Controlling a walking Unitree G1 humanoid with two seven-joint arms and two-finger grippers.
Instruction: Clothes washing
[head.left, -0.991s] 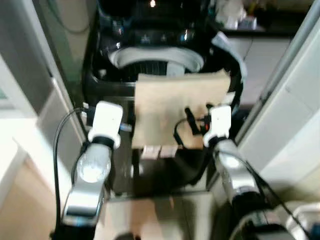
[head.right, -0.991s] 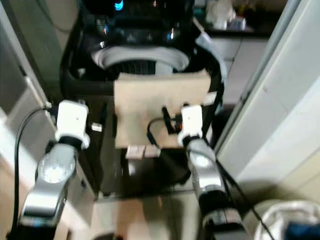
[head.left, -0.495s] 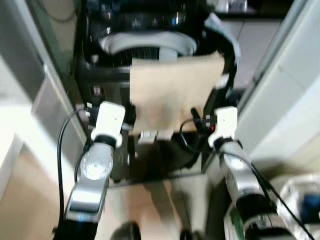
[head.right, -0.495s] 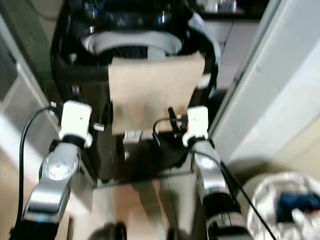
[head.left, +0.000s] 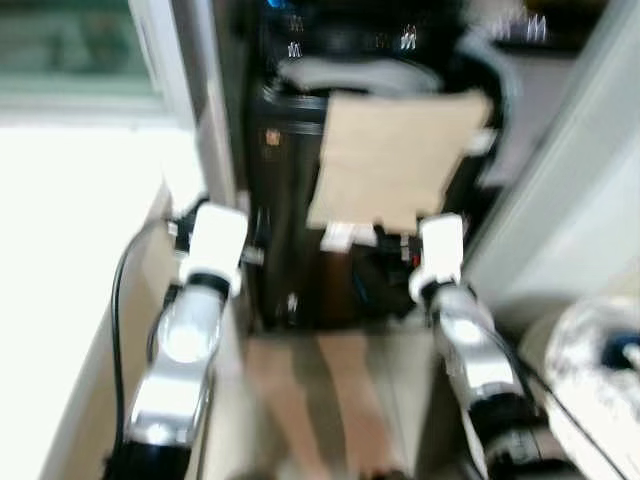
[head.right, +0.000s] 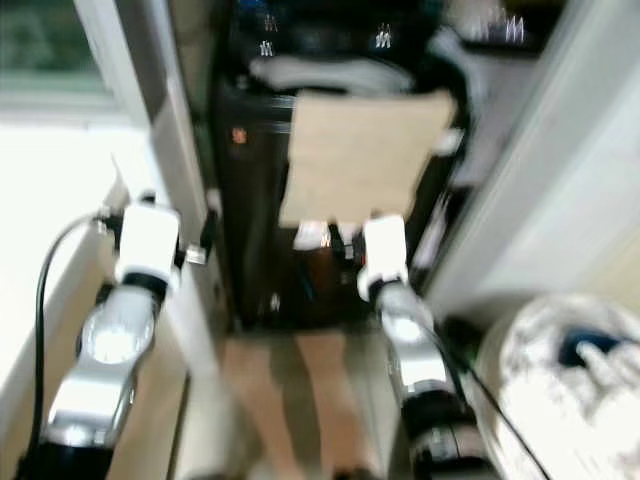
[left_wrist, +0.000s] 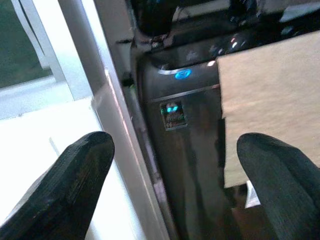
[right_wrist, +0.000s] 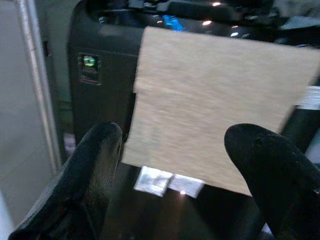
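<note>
on the front of one black washing machine (head.left: 300, 200), upper centre of the frame, is one beige cardboard sheet. two grippers, left gripper (left_wrist: 172, 187) and right gripper (right_wrist: 172, 175), are both spread wide, holding nothing.

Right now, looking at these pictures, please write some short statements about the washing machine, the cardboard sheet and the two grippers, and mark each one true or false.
1. A beige cardboard sheet is on the front of the washing machine. True.
2. The right gripper is shut on the cardboard sheet. False: its fingers are spread apart and the cardboard sheet is beyond them, untouched.
3. The left gripper is open and holds nothing. True.
4. The washing machine is white. False: its body is black.
5. White tags hang at the lower edge of the cardboard sheet. True.
</note>
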